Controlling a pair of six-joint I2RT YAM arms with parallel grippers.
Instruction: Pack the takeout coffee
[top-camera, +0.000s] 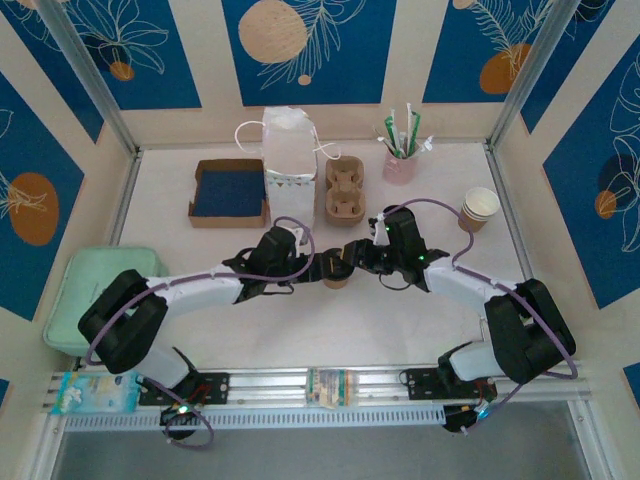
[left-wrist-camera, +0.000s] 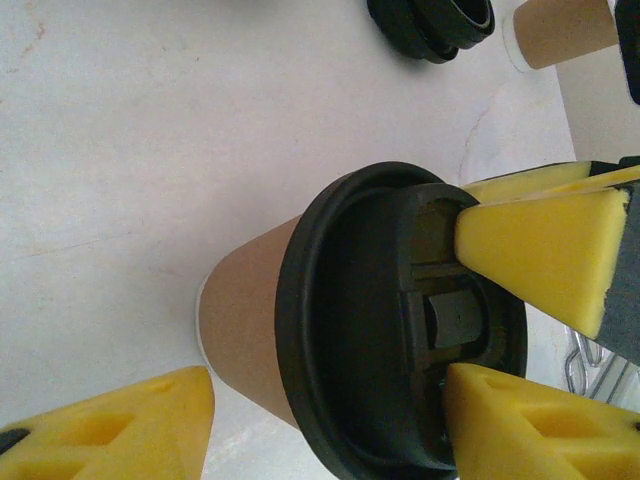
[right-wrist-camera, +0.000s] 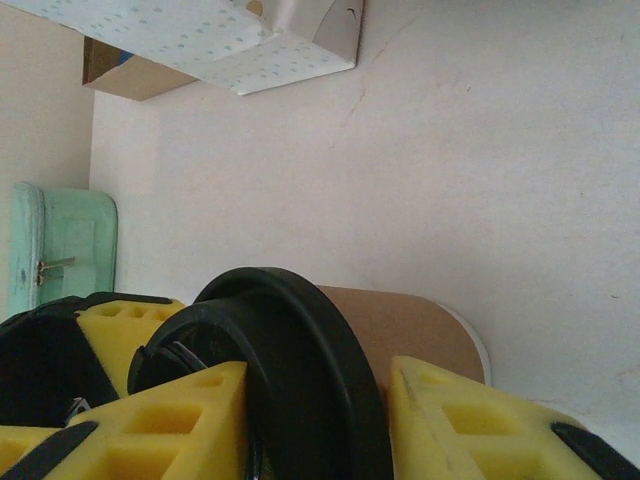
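Materials/finish check: mostly paper and plastic.
takeout coffee (left-wrist-camera: 245, 325): matt tan kraft-paper wall; black plastic lid (left-wrist-camera: 350, 330), smooth with a dull sheen. Finger pads (left-wrist-camera: 545, 250): yellow, foam-like, fine-grained, matt. Table (left-wrist-camera: 150, 150): white, smooth, faint veining. Bag (top-camera: 288, 150): white paper. Cup carrier (top-camera: 346, 190): rough moulded pulp. Front rail (top-camera: 260, 382): bare metal.

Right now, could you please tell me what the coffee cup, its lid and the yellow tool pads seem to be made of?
Cup: matte tan wall with a white base rim, apparently kraft paper.
Lid: smooth black with a faint sheen and moulded sip flap, probably plastic.
Tool pads: dull yellow with cut-out cells, seemingly foam or soft rubber.
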